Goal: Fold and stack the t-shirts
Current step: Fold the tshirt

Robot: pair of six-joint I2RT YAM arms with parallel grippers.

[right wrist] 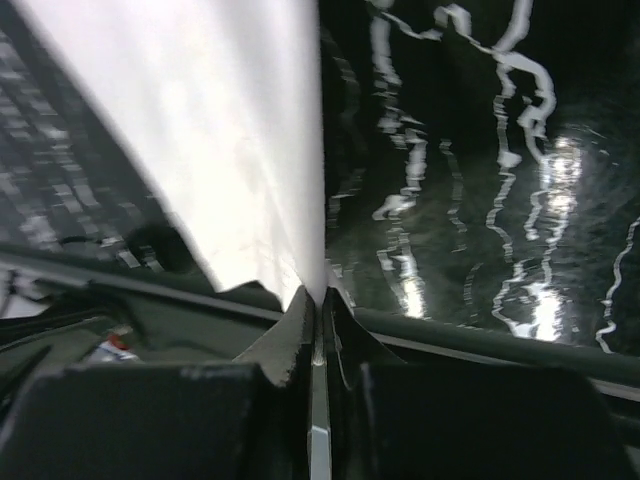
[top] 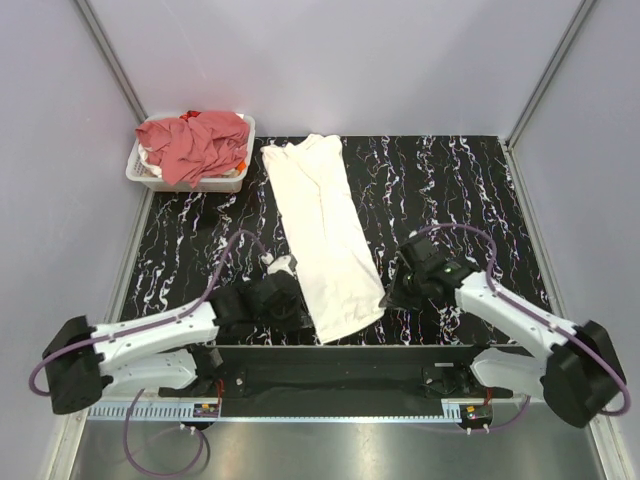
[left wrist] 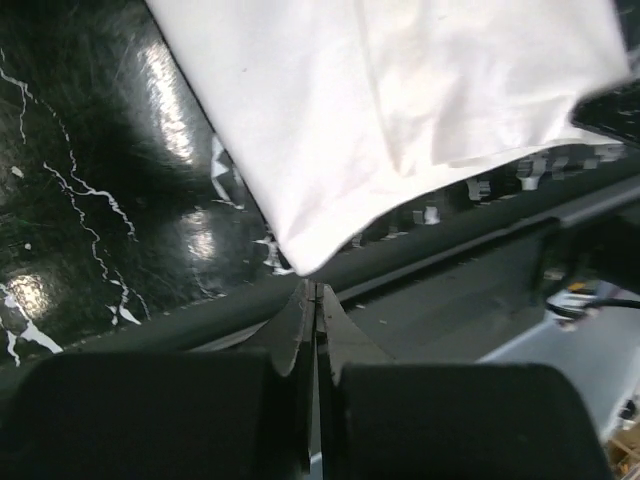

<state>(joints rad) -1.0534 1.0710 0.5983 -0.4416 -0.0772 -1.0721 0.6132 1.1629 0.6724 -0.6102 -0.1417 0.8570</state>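
The white t-shirt [top: 322,225] lies lengthwise on the table [top: 450,190] just right of the white basket [top: 135,170], its collar level with the basket and its hem at the end farthest from it, by the arms. The salmon-red t-shirts [top: 195,140] are heaped inside the basket, untouched. The shirt looks narrowed along its length (the left wrist view shows a second layer lapped over the first), so the step in hand appears to be the crosswise fold. The left gripper [left wrist: 316,290] is fully closed with the hem corner on the basket's side just beyond its tips, not held. The right gripper [right wrist: 316,298] is pressed together on the cloth edge at the hem corner away from the basket, the white fabric running straight into its tips. The next move likely calls for the left gripper to open and grasp its hem corner, then for both arms to lift together, carry the hem evenly toward the basket end, and keep it taut enough that the thin cloth neither slips free nor drags the whole shirt along.
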